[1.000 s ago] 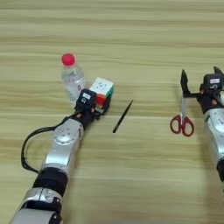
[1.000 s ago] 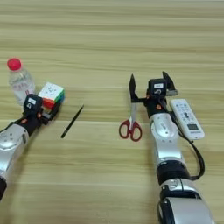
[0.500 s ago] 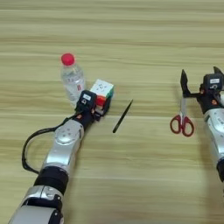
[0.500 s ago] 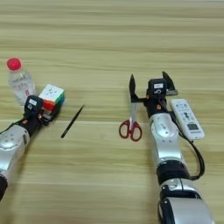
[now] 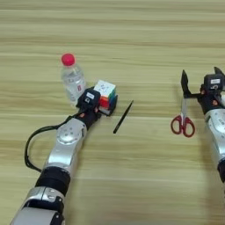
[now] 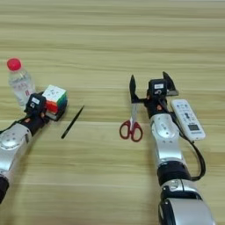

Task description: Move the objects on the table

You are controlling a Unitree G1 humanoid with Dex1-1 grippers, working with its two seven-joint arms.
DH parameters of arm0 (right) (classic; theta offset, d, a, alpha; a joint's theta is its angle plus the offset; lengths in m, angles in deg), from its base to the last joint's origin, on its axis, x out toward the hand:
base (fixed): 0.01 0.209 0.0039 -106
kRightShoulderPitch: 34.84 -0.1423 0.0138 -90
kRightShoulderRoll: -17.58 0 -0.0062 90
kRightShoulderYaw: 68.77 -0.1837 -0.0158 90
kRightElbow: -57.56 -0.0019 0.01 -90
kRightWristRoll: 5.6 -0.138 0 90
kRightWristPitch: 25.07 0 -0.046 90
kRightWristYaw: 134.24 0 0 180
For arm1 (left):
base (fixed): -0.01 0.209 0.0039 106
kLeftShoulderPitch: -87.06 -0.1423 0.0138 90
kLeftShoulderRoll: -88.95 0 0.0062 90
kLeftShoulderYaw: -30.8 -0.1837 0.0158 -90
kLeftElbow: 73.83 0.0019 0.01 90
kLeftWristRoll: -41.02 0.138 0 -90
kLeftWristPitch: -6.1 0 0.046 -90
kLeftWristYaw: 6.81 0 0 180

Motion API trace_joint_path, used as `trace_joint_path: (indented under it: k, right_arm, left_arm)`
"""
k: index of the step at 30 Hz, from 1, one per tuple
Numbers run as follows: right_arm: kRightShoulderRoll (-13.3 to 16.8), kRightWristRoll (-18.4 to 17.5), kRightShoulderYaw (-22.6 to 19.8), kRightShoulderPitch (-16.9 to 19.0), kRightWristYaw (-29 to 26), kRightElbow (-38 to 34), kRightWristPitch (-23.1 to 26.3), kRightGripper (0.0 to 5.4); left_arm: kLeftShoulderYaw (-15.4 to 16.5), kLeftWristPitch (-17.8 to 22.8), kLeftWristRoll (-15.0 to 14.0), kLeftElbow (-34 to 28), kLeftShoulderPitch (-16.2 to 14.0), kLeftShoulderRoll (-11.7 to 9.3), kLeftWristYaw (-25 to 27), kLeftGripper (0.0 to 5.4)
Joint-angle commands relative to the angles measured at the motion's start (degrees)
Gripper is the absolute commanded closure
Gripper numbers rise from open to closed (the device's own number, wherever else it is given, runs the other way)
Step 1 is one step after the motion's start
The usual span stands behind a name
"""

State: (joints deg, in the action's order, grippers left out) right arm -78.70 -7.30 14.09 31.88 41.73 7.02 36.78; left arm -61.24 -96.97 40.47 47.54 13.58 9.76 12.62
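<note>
A small clear bottle (image 5: 73, 81) with a red cap stands upright at the left of the table (image 5: 132, 39). Right beside it is the multicoloured puzzle cube (image 5: 105, 91). My left gripper (image 5: 102, 102) straddles the cube and is opening around it: one black finger lies along its right side, the other is on its left, mostly hidden by the wrist camera. A thin black pen (image 5: 123, 117) lies slanted just right of the cube. Red-handled scissors (image 6: 132, 125) lie with their blades pointing away from me. My right gripper (image 6: 150, 85) stands open just right of the blade tips, its left finger close to them.
A white remote control (image 6: 188, 118) lies right of my right forearm. A black cable loops off the left arm (image 5: 33, 145) and another off the right arm (image 6: 197, 158). Bare wood stretches across the far half and the near middle.
</note>
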Motion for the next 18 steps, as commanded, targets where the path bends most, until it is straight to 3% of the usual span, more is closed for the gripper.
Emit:
trace_joint_path:
  k: [1,7,18]
  right_arm:
    - [0.03,0.23,0.02,0.12,0.27,0.46,0.52,0.00]
    - [0.07,0.24,0.04,0.16,0.16,0.46,0.56,0.00]
    - [-0.06,0.41,0.11,-0.09,0.27,0.92,0.48,0.00]
  left_arm:
    - [-0.61,0.43,-0.21,-2.75,-1.41,0.04,0.10,0.50]
    - [-1.35,1.19,0.14,-7.16,-2.97,0.08,-0.57,0.04]
    - [-3.19,4.17,0.10,-17.32,-8.37,-0.29,-0.30,0.04]
